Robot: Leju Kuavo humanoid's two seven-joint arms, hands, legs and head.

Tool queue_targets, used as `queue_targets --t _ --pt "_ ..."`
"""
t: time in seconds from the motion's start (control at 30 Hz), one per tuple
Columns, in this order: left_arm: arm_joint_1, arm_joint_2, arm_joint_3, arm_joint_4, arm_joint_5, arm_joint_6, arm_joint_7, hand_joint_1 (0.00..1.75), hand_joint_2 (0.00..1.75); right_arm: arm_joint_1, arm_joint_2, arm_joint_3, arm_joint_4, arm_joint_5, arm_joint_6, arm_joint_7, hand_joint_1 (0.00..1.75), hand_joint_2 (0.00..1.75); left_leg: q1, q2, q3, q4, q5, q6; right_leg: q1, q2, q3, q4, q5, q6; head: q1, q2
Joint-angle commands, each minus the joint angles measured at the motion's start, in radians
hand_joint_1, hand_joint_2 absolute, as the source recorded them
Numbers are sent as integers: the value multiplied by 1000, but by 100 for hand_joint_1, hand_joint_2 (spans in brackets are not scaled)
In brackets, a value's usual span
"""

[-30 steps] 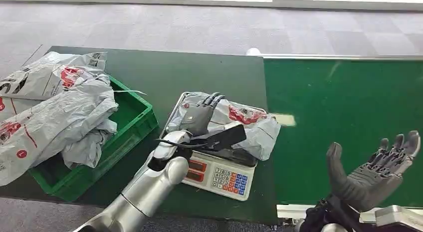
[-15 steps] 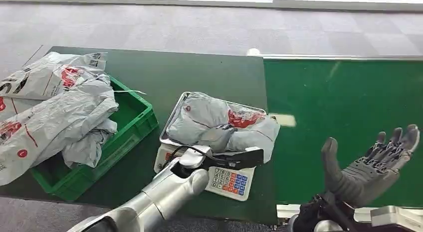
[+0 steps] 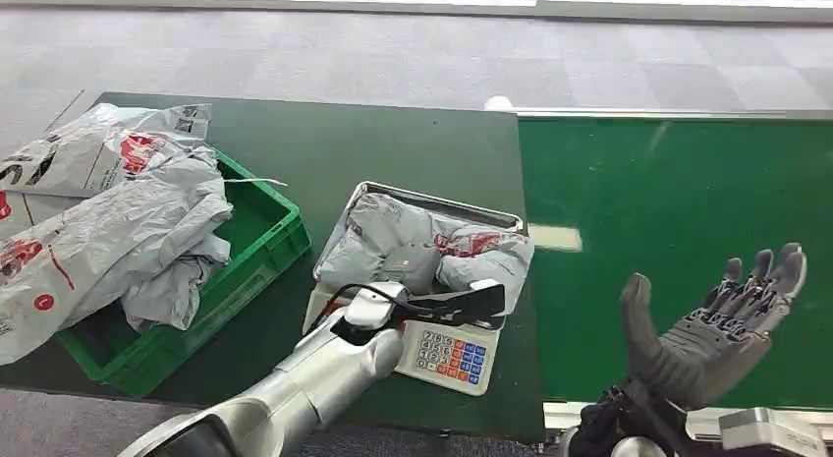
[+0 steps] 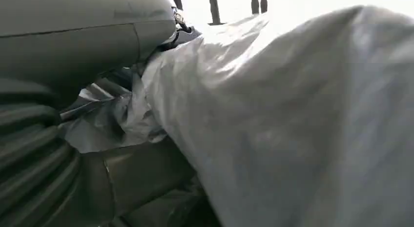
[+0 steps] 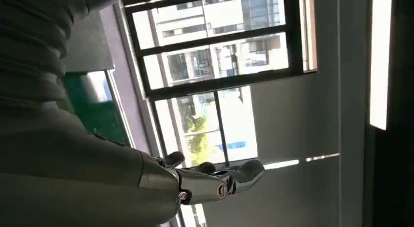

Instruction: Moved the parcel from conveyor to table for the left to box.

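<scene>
The dark green table (image 3: pixel 393 142) filled the left of the scene with the brighter green conveyor (image 3: pixel 678 201) to its right, and a green box (image 3: pixel 257 243) heaped with grey bags (image 3: pixel 108 221) sat at the table's left. Near the table's right edge the grey parcel (image 3: pixel 422 251) lay on the tray of a white scale (image 3: pixel 454 357), and the left hand (image 4: pixel 83 46) was pressed into the parcel's middle from the near side, touching the crumpled plastic, though I could not tell whether its fingers had closed on it. The right hand (image 3: pixel 712 329) hovered over the near part of the conveyor, palm up, fingers spread, holding nothing.
</scene>
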Motion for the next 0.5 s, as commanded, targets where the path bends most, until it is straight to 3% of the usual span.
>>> queue_targets --t 0.03,0.1,0.17,0.23,0.4,0.5 --pt "59 113 251 -296 -46 188 -131 175 175 24 -30 24 16 16 -1 2 0 175 0 3 -1 -1 1 0 0 3 -2 -1 1 -1 0 0" --pt "92 184 323 -588 -165 273 -157 175 175 40 -26 7 7 25 -1 2 0 175 0 3 -3 0 1 0 0 3 -5 1 1 -1 0 0" --pt "103 249 373 -808 -455 360 -119 175 175 48 -17 -5 -3 31 -1 2 0 175 0 3 -5 1 1 0 0 3 -7 2 1 -1 0 0" --pt "122 246 507 -984 -528 358 -135 175 175 42 2 -24 -7 47 -1 2 0 175 0 6 -8 1 1 0 0 6 -11 3 2 -2 0 0" --pt "117 236 581 -1012 -529 345 -173 175 175 37 14 -42 -8 54 -1 2 0 175 0 8 -7 0 1 0 0 8 -10 3 2 -2 -1 0" --pt "53 275 671 -907 -529 254 -75 175 175 40 9 -47 -10 59 -1 2 0 175 1 7 -6 -1 2 0 0 7 -10 2 2 -2 -1 0"
